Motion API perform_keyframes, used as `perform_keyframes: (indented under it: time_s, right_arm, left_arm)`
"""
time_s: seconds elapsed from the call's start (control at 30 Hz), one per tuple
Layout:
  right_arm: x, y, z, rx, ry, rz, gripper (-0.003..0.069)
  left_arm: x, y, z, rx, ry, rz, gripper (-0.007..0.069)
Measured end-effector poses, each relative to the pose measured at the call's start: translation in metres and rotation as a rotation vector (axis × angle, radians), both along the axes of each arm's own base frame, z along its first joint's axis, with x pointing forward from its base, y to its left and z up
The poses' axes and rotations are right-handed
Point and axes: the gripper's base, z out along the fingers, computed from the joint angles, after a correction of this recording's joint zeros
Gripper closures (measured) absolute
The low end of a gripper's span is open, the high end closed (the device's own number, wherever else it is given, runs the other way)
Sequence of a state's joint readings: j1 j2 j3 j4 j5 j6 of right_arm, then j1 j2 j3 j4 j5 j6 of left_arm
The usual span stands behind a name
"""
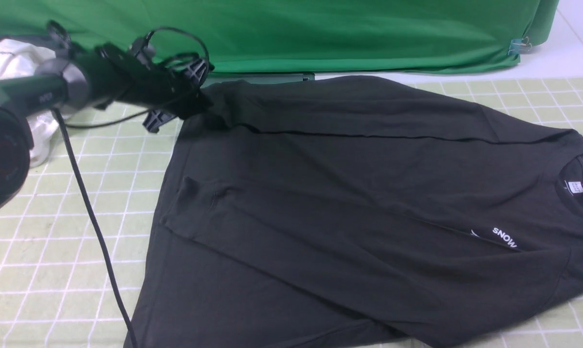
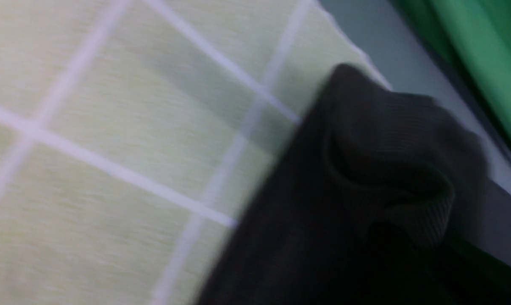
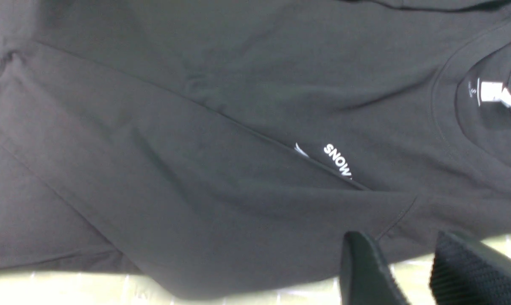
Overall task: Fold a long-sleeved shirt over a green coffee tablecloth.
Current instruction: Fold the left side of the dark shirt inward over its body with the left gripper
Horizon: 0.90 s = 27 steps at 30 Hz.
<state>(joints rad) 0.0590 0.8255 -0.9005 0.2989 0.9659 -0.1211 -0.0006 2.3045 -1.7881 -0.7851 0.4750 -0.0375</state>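
Here, shirt in left end effector

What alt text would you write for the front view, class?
A black shirt lies spread on a gridded tablecloth, sleeves folded across its body. The left gripper pinches the end of its far sleeve, before a green backdrop.

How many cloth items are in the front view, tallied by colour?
Black: 1, shirt
Pale green with white grid: 1, tablecloth
Deep green: 1, backdrop
White: 1, garment
Total: 4
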Motion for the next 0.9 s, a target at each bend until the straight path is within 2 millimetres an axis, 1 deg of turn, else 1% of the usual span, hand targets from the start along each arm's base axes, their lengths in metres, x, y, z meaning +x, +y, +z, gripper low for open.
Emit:
perform_keyframes:
  time_s: [0.03,0.07,0.1,0.17,0.27,0.4,0.47,0.5,0.53,0.57,0.6,0.63,0.67,0.7,0.73,0.77,0.83,0.87,0.9]
  right_arm:
    - [-0.001,0.0,0.0,-0.001,0.007,0.002,0.0421]
    - [-0.001,0.0,-0.001,-0.001,0.015,0.003,0.0421]
    - [-0.001,0.0,-0.001,-0.002,0.02,0.004,0.0421]
    - [-0.003,0.0,-0.002,-0.003,0.036,0.008,0.0421]
    - [-0.004,0.0,-0.003,-0.005,0.051,0.011,0.0421]
    - [-0.005,0.0,-0.004,-0.005,0.066,0.013,0.0421]
    - [-0.005,0.0,-0.004,-0.006,0.069,0.014,0.0421]
    - [-0.005,0.0,-0.004,-0.006,0.07,0.014,0.0421]
    - [-0.005,0.0,-0.004,-0.006,0.07,0.014,0.0421]
    - [-0.005,0.0,-0.004,-0.006,0.07,0.014,0.0421]
    - [-0.005,0.0,-0.004,-0.007,0.07,0.014,0.0421]
    - [-0.005,0.0,-0.004,-0.007,0.07,0.014,0.0421]
    - [-0.005,0.0,-0.004,-0.008,0.07,0.014,0.0421]
    - [-0.005,0.0,-0.004,-0.008,0.068,0.015,0.0421]
    - [-0.005,0.0,-0.004,-0.009,0.067,0.015,0.0421]
    - [-0.005,0.0,-0.004,-0.01,0.065,0.017,0.0421]
    - [-0.005,0.0,-0.004,-0.013,0.061,0.02,0.0421]
    - [-0.005,0.0,-0.004,-0.014,0.06,0.021,0.0421]
    - [-0.004,0.0,-0.004,-0.014,0.059,0.021,0.0421]
  left_arm:
    - [0.0,0.0,0.008,-0.005,-0.007,-0.012,0.0591]
    - [-0.001,0.0,0.024,-0.02,-0.016,-0.03,0.0591]
    - [-0.003,0.001,0.035,-0.03,-0.022,-0.042,0.0591]
    - [-0.009,0.002,0.062,-0.052,-0.042,-0.058,0.059]
    - [-0.02,0.0,0.093,-0.081,-0.057,-0.084,0.0591]
    - [-0.041,-0.005,0.129,-0.111,-0.035,-0.153,0.0591]
    - [-0.049,-0.007,0.141,-0.1,-0.038,-0.173,0.0591]
    - [-0.064,-0.008,0.156,-0.071,-0.026,-0.198,0.0591]
    - [-0.068,-0.008,0.16,-0.063,-0.027,-0.198,0.0591]
    - [-0.089,-0.007,0.171,-0.025,-0.003,-0.199,0.0591]
    - [-0.099,-0.006,0.177,-0.008,-0.004,-0.199,0.0591]
    - [-0.102,-0.007,0.175,-0.005,0.009,-0.201,0.0591]
    - [-0.12,-0.007,0.175,0.013,0.031,-0.2,0.0591]
    - [-0.135,-0.007,0.17,0.017,0.06,-0.202,0.0591]
    - [-0.147,-0.007,0.163,0.022,0.083,-0.207,0.0591]
    - [-0.154,-0.006,0.157,0.026,0.099,-0.209,0.0591]
    - [-0.177,-0.005,0.134,0.035,0.155,-0.206,0.0591]
    - [-0.187,-0.004,0.118,0.037,0.191,-0.193,0.0591]
    - [-0.191,-0.004,0.113,0.041,0.199,-0.189,0.0591]
